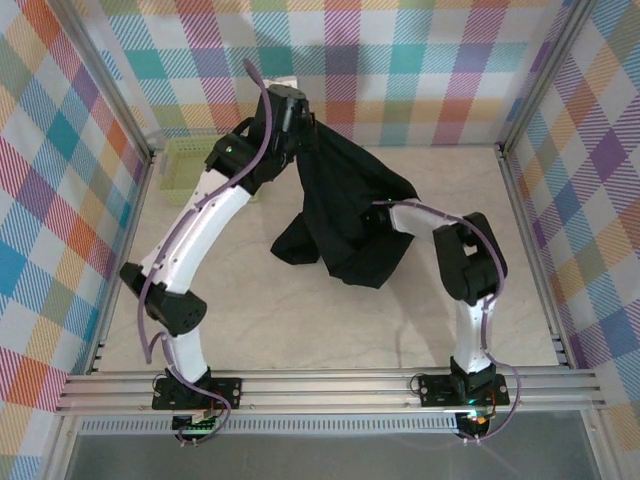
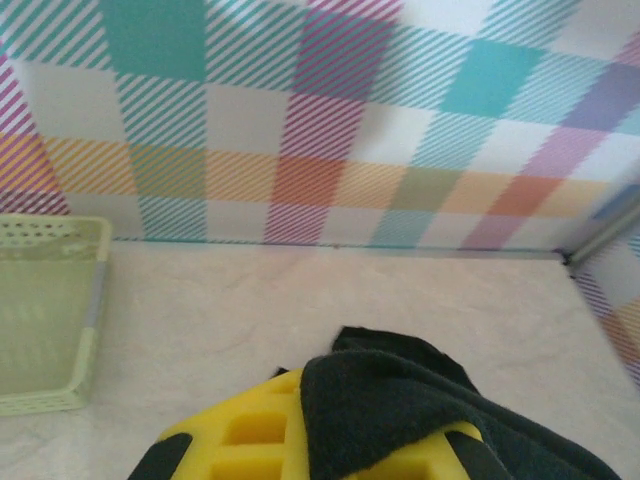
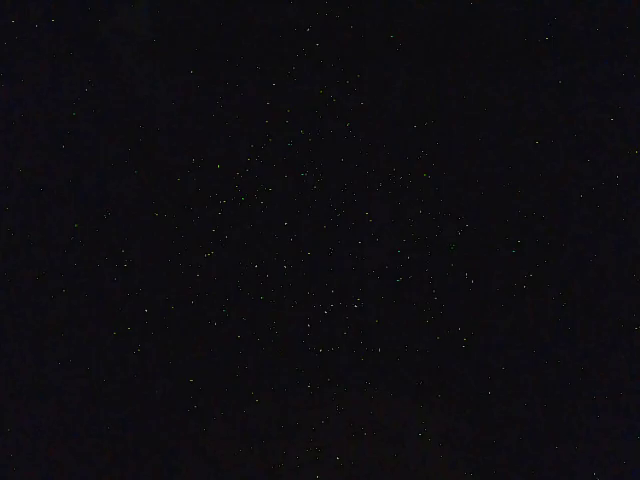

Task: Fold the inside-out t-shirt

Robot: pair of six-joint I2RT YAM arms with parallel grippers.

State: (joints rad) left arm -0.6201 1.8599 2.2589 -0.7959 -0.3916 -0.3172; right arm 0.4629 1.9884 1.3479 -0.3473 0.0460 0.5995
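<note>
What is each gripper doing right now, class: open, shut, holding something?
Left gripper: shut on the t-shirt.
Right gripper: shut, buried under the t-shirt; whether it grips cloth cannot be told.

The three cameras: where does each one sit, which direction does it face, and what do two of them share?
Top external: above and behind the arm bases, looking down at the table; both arms show, the left hand holding up the black t-shirt.
Left wrist: on the left arm, facing the far checked wall; its yellow fingers show, shut on cloth.
Right wrist: on the right arm; the picture is dark, cloth probably covers the lens.
Shared: top and left wrist both see the green basket and the t-shirt.
</note>
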